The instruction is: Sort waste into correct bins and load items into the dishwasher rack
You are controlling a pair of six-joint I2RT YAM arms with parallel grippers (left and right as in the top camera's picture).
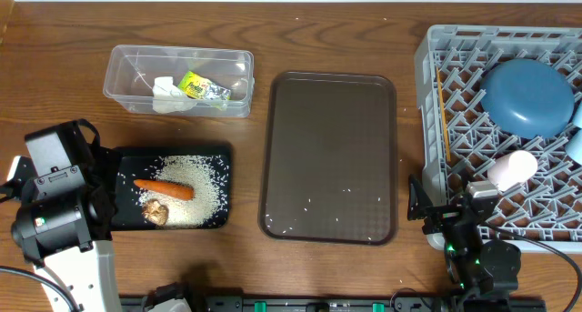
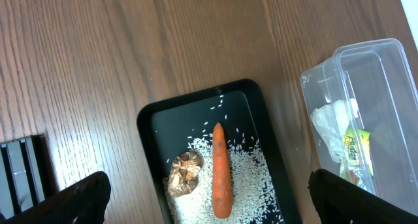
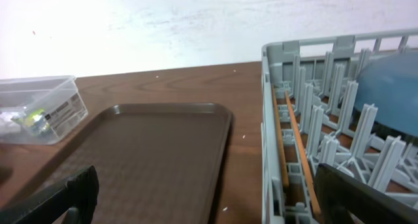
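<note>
Currently both sets of fingers stand wide and empty. My left gripper [image 2: 212, 201] hangs by the black tray [image 2: 141, 119] of rice [image 2: 251, 178], carrot [image 2: 221, 178] and brown lump [image 2: 184, 175]. My right gripper [image 3: 215, 201] faces the grey rack [image 3: 268, 119], which holds chopsticks [image 3: 297, 142], a white cup [image 1: 512, 169] and what looks like an upturned blue bowl [image 1: 527, 95].

tub [image 1: 118, 80]: sitting back left on the desk [image 1: 364, 39], holding tissue [image 1: 165, 94] and wrapper [image 1: 202, 87]
small tray [image 1: 123, 162]: lying before the tub, carrying rice [image 1: 195, 198], carrot [image 1: 165, 189], lump [image 1: 155, 211]
big tray [image 1: 329, 157]: lying between small tray and rack
rack [image 1: 436, 66]: standing right, holding bowl [image 1: 527, 95], chopsticks [image 1: 443, 112], cup [image 1: 512, 169]
</note>
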